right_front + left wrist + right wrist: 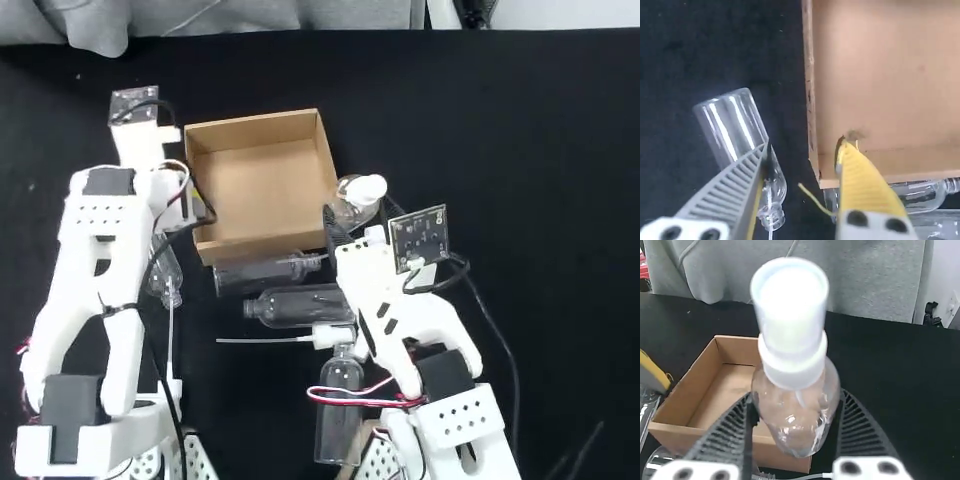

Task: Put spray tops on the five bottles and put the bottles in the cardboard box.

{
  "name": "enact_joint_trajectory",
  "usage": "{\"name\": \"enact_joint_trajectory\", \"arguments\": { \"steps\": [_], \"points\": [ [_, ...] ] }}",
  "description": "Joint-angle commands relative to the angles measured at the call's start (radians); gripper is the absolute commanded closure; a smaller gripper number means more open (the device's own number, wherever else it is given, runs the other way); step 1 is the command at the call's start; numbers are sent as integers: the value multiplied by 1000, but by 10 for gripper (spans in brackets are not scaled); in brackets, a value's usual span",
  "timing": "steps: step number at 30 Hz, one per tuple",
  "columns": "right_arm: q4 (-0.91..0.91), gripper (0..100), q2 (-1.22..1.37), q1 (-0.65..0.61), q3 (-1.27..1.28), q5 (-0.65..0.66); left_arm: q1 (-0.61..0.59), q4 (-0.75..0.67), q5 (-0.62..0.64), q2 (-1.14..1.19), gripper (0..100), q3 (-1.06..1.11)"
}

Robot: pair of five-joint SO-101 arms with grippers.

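My right gripper [795, 440] is shut on a clear bottle [796, 415] fitted with a white spray top [790, 305], held upright just outside the right wall of the cardboard box [262, 180]; from above, that bottle [360, 193] is next to the box's near right corner. My left gripper [800, 190] is open by the box's near left corner [815, 170]. One of its fingers [735, 187] lies over a bare clear bottle [732, 132] on the table. Two more bare bottles [270, 270] [298, 306] lie in front of the box.
A loose spray top with a long tube [322, 338] lies on the black table [540, 150] in front of the bottles. Another bottle [335, 405] lies partly under the right arm. Cables hang off both arms. Grey cloth hangs behind the table.
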Motion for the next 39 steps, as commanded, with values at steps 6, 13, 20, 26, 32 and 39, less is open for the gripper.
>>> {"name": "enact_joint_trajectory", "arguments": {
  "steps": [6,13,20,26,32,39],
  "points": [
    [-3,907,-36,29,-81,-8,-38,109,5,-58,868,-186],
    [-3,907,-36,25,-77,-8,-134,112,5,-58,964,-186],
    [3,907,-35,23,-76,-8,-220,101,5,-89,972,-114],
    [5,907,-27,23,-76,-8,-219,-68,6,-272,971,114],
    [6,907,-25,23,-76,-8,-219,-193,80,-396,971,286],
    [75,907,-24,-44,-114,0,-220,-305,121,-417,971,384]
  ]
}}
